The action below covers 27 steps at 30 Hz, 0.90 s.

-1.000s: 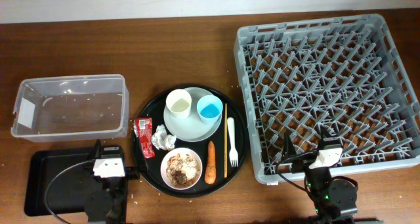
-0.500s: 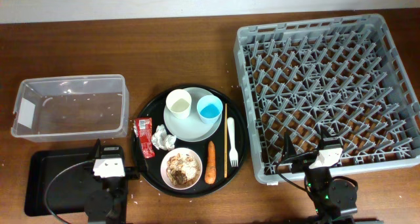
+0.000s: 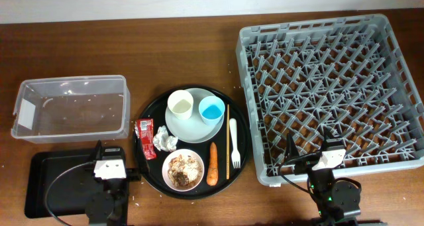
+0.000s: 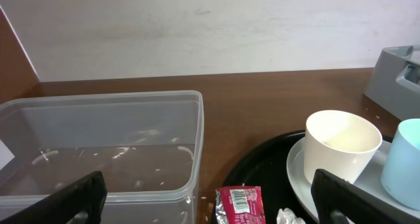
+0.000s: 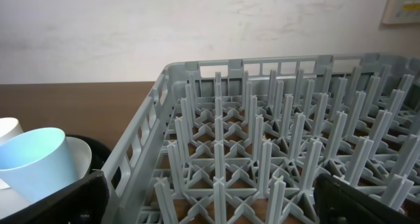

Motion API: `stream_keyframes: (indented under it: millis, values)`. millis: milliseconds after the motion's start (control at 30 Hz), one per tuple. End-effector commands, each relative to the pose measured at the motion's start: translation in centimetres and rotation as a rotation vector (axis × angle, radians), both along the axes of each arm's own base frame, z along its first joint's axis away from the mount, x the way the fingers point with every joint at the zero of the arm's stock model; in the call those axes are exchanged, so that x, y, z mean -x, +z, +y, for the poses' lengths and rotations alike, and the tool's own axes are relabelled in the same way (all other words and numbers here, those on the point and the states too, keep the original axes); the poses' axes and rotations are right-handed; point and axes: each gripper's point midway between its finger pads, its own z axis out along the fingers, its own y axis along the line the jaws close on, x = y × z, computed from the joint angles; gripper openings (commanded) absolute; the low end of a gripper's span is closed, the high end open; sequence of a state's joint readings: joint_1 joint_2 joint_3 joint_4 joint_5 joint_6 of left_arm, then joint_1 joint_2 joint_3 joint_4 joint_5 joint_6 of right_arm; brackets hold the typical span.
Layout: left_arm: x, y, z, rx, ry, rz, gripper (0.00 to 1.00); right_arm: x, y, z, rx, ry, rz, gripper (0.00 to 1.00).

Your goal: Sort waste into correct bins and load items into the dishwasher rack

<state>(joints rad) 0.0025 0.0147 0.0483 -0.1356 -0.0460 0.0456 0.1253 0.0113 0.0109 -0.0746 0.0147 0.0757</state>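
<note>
Overhead: bowl (image 3: pixel 165 170) holds crumbs (image 3: pixel 184 170); plate (image 3: pixel 193 128) carries cream cup (image 3: pixel 180 105), blue cup (image 3: pixel 212 109).

I see a dark brown wood-grain worktop (image 3: pixel 185 60) that runs back to a plain off-white wall (image 4: pixel 197 33) with faint scuffs. The light looks soft and even. In my right wrist view, a pale frame corner (image 5: pixel 401 4) sits high on that wall.

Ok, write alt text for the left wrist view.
Clear plastic tub at left on a wooden table; at right, a cream cup and blue cup stand on a plate in a black tray, red wrapper in front. Open gripper fingers frame the bottom corners.
</note>
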Motion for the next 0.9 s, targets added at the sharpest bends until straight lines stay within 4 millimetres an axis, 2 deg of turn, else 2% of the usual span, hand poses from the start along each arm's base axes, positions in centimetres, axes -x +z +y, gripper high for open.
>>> stream_keyframes:
  millis: [0, 133, 167, 200, 233, 300, 400, 567, 633, 700, 800, 867]
  values:
    - [0.0, -0.4, 0.0, -0.016, -0.001, 0.005, 0.99, 0.0, -0.3, 0.1, -0.003, 0.0, 0.005, 0.99]
    - [0.0, -0.4, -0.2, -0.015, -0.011, 0.005, 0.99, 0.0, -0.3, 0.1, -0.003, 0.0, 0.005, 0.99]
    - [-0.1, 0.1, -0.9, -0.011, -0.052, -0.017, 0.99, 0.0, -0.3, 0.1, -0.003, 0.0, 0.005, 0.99]
    - [0.1, 1.1, -3.6, -0.001, -0.207, -0.059, 0.99, 0.0, -0.3, 0.1, -0.003, 0.0, 0.005, 0.99]
    - [0.4, 1.7, -5.1, 0.005, -0.296, -0.073, 0.99, 0.0, -0.3, 0.1, -0.003, 0.0, 0.005, 0.99]
    - [1.1, 2.5, -6.0, 0.062, -0.349, -0.051, 0.99, 0.0, -0.3, 0.1, -0.003, 0.0, 0.005, 0.99]
    - [2.7, 5.8, -6.0, 0.078, -0.347, -0.028, 0.99, 0.0, -0.3, 0.1, -0.003, 0.0, 0.005, 0.99]
    - [6.0, 14.8, -6.1, 0.072, -0.356, -0.063, 0.99, 0.0, -0.3, 0.1, -0.003, 0.0, 0.005, 0.99]
    - [6.4, 16.9, -7.0, 0.082, -0.407, -0.032, 0.99, 0.0, -0.3, 0.1, -0.003, 0.0, 0.005, 0.99]
    - [5.9, 18.0, -7.5, 0.118, -0.432, 0.119, 0.99, 0.0, -0.3, 0.1, -0.003, 0.0, 0.005, 0.99]
    - [4.3, 17.0, -7.5, 0.19, -0.41, 0.448, 0.99, 0.0, -0.3, 0.1, -0.003, 0.0, 0.005, 0.99]
    - [3.1, 16.2, -8.2, 0.244, -0.434, 0.601, 0.99, 0.0, -0.3, 0.1, -0.003, 0.0, 0.005, 0.99]
